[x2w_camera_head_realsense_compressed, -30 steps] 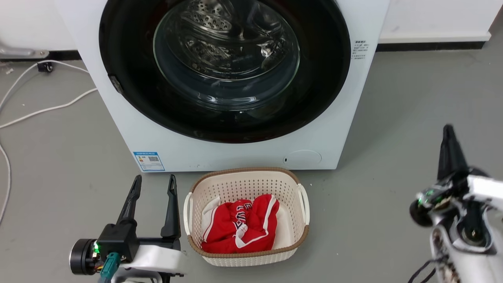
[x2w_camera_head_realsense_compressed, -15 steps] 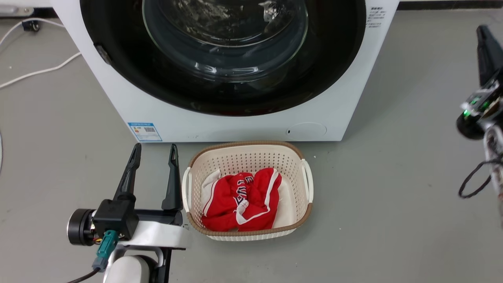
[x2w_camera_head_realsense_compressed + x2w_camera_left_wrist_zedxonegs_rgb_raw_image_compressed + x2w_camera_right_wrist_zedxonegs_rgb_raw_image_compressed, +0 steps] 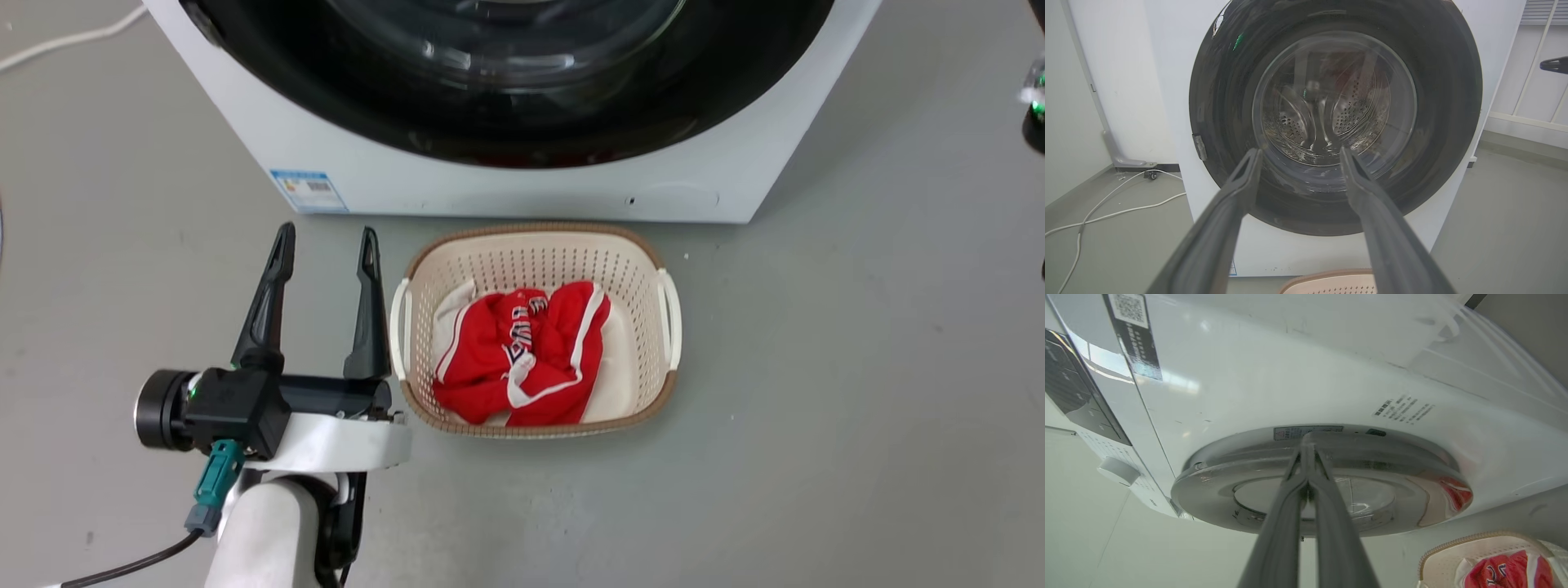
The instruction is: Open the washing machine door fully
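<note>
The washing machine door (image 3: 1437,122) is a glossy black ring around a bulging glass window (image 3: 1331,102), and it lies flush against the white machine. In the head view its lower arc (image 3: 506,122) runs along the top. My left gripper (image 3: 326,237) is low in front of the machine, open and holding nothing. In the left wrist view the left gripper (image 3: 1300,152) points at the window from a distance. My right gripper (image 3: 1308,437) is shut on nothing, its tips still short of the door's rim (image 3: 1274,465), seen edge-on from the machine's right side.
A cream laundry basket (image 3: 531,231) holding a red garment (image 3: 522,351) stands on the grey floor just in front of the machine, right beside my left gripper. A white cable (image 3: 1106,212) trails on the floor at the left. The right arm's wrist (image 3: 1035,98) shows at the right edge.
The head camera has tilted down, so the machine and basket sit higher in the picture. My right gripper has moved beside the machine's right side and left the head view. The left gripper stays open.
</note>
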Robot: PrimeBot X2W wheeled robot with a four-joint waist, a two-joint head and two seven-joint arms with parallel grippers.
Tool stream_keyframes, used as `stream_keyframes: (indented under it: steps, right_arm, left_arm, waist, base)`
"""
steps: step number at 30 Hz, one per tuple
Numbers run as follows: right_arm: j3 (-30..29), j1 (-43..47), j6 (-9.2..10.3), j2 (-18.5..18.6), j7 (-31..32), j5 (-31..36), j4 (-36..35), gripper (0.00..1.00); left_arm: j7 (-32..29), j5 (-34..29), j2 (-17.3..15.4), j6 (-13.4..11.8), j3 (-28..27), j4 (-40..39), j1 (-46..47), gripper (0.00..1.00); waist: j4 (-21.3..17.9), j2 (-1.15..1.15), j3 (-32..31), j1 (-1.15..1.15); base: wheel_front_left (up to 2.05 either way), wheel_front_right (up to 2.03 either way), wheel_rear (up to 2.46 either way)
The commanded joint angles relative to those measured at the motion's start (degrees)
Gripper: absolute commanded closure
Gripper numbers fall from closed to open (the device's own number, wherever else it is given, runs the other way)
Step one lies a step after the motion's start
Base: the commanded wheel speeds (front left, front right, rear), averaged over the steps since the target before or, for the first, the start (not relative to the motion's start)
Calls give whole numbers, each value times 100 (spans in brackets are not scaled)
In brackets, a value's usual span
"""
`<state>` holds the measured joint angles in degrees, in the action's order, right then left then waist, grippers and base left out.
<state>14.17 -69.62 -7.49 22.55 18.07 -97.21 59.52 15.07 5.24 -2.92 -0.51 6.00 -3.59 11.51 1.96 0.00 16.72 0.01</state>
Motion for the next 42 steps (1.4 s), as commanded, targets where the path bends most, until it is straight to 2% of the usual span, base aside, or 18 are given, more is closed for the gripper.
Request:
stream_keyframes:
  steps: [1,6,13,25,31,42]
  right_arm:
    - [89,-183,0,-12,113,86,99,100]
    - [344,-694,0,-37,373,291,446,100]
    - [514,-1258,0,-71,420,498,805,100]
    - [570,-1747,0,-162,565,563,1043,100]
    - [483,-1783,-1,-250,1054,390,943,100]
    - [386,-1102,-7,-224,2071,82,287,100]
  left_arm:
    - [15,5,5,-30,38,-50,104,0]
    - [15,9,4,-97,146,-160,292,0]
    - [15,3,3,-162,305,-256,556,0]
    - [15,57,4,-307,425,-283,751,0]
    - [15,95,4,-370,471,-255,792,0]
    - [15,27,4,-369,467,-109,661,0]
  waist:
    - [62,0,213,-1]
    - [129,0,571,-1]
    - [228,0,1003,-1]
    - [339,0,1343,-1]
    - [371,0,1376,-1]
    - [281,0,1067,-1]
  base:
    - [0,0,0]
    - [0,0,0]
    - [0,0,0]
    - [0,0,0]
    - [0,0,0]
    - [0,0,0]
